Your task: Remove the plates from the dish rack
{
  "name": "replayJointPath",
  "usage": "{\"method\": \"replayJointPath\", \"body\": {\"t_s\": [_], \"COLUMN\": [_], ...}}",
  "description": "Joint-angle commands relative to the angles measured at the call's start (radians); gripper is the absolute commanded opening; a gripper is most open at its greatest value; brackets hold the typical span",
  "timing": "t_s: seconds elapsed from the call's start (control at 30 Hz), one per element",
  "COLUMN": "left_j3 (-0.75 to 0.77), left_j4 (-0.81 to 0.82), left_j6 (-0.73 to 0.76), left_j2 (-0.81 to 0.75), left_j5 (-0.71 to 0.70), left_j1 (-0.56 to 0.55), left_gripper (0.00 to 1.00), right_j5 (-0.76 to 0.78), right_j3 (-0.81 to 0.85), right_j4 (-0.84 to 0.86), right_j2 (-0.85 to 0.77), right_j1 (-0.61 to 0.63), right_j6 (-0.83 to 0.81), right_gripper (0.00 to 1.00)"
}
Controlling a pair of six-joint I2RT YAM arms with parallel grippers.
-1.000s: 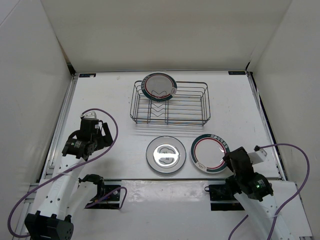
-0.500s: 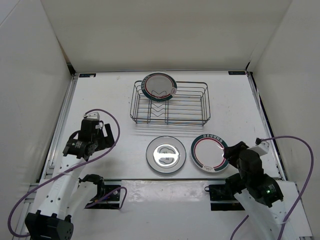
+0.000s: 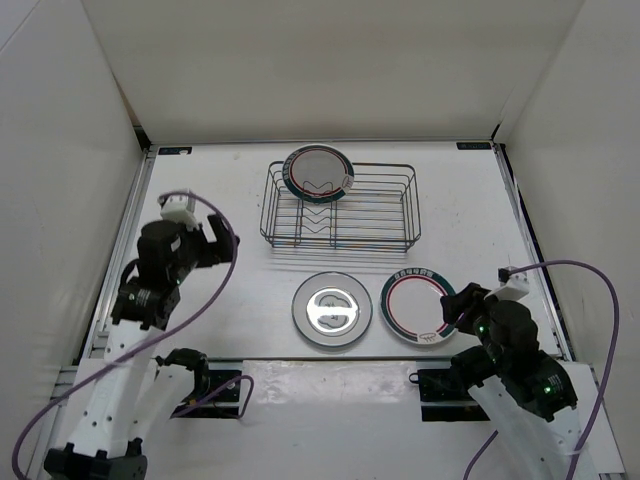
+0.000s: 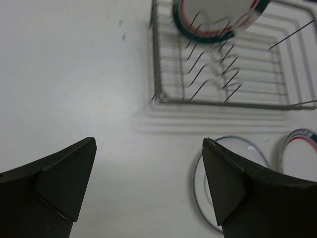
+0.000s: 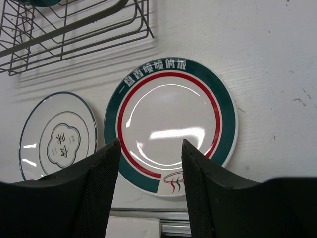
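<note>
The dish rack (image 3: 400, 215) stands at the back centre, with one red-and-teal-rimmed plate (image 3: 318, 172) upright in its left end. Two plates lie flat on the table in front of it: a grey-rimmed one (image 3: 332, 309) and a red-and-teal one (image 3: 418, 305). My left gripper (image 3: 210, 238) hangs open to the left of the rack, holding nothing. In the left wrist view the gripper (image 4: 148, 142) faces bare table, with the rack (image 4: 163, 96) and racked plate (image 4: 218, 17) ahead. My right gripper (image 5: 150, 144) is open above the right edge of the flat red-and-teal plate (image 5: 171, 114), apart from it.
White walls close in the table on three sides. Purple cables loop from both arms. The arm mounts and a metal rail run along the near edge, just below the two flat plates. The grey plate (image 5: 54, 134) lies left of the right gripper.
The right gripper has risen higher above the right edge of the flat red-and-teal plate. The left arm has lifted and swung slightly toward the rack.
</note>
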Motion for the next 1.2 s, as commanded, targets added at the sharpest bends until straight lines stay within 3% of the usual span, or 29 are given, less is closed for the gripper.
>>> {"method": "replayJointPath", "body": {"t_s": [0.0, 0.17, 0.23, 0.27, 0.37, 0.43, 0.53, 0.7, 0.87, 1.17], "left_j3": [0.212, 0.477, 0.548, 0.664, 0.842, 0.872, 0.984, 1.067, 1.033, 1.084], "left_j4": [0.185, 0.250, 0.230, 0.225, 0.208, 0.214, 0.228, 0.220, 0.302, 0.354], "left_j6": [0.077, 0.210, 0.365, 0.397, 0.676, 0.921, 1.080, 1.135, 1.151, 1.073], "left_j2": [0.168, 0.412, 0.524, 0.648, 0.792, 0.912, 1.052, 1.227, 1.290, 1.361], "left_j5": [0.126, 0.371, 0.373, 0.380, 0.387, 0.327, 0.247, 0.267, 0.251, 0.386], "left_j1": [-0.003, -0.023, -0.069, -0.079, -0.165, -0.256, -0.323, -0.328, -0.311, -0.222], "left_gripper": [0.98, 0.95, 0.96, 0.96, 0.98, 0.99, 1.00, 0.96, 0.96, 0.96], "right_j5": [-0.013, -0.050, -0.067, -0.065, -0.105, -0.125, -0.139, -0.189, -0.243, -0.277], "right_j3": [0.046, -0.040, -0.043, -0.040, -0.046, -0.052, -0.056, -0.065, -0.063, -0.066], "right_j4": [0.065, 0.137, 0.138, 0.138, 0.149, 0.161, 0.167, 0.184, 0.189, 0.195], "right_j2": [0.003, 0.010, 0.017, 0.020, 0.020, 0.020, 0.023, 0.029, 0.052, 0.075], "right_j1": [0.000, 0.001, 0.000, 0.004, 0.001, 0.003, 0.003, 0.001, 0.003, 0.003], "right_j6": [-0.069, -0.069, -0.081, -0.078, -0.086, -0.095, -0.100, -0.117, -0.126, -0.135], "right_gripper": [0.56, 0.56, 0.56, 0.57, 0.59, 0.60, 0.60, 0.62, 0.63, 0.64]}}
